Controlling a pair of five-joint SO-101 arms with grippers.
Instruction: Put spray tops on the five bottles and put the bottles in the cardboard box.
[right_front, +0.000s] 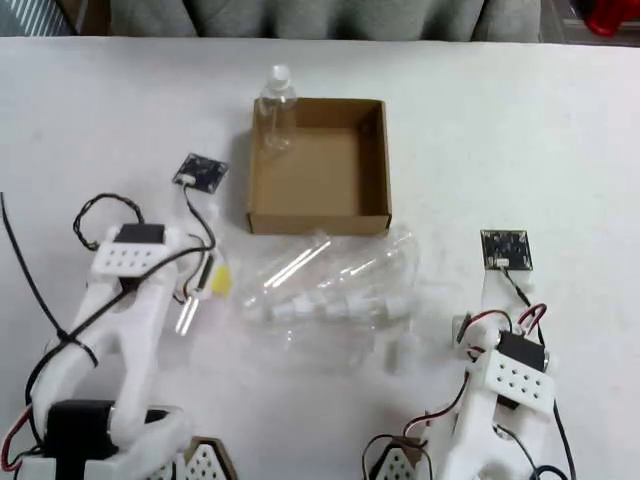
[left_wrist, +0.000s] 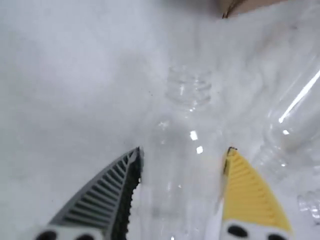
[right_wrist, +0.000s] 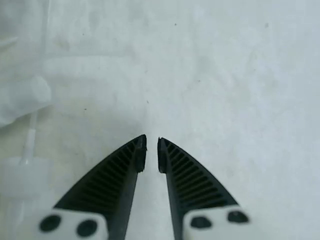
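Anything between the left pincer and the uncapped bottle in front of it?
Nothing visible. The left pincer is open, and the uncapped bottle lies between its fingers on the table.

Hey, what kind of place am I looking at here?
Most likely a robotics lab or workshop bench. Two small robot arms sit at a white table, bare circuit boards with wires are mounted on the arms, and a cardboard box and clear bottles are set out like practice items.
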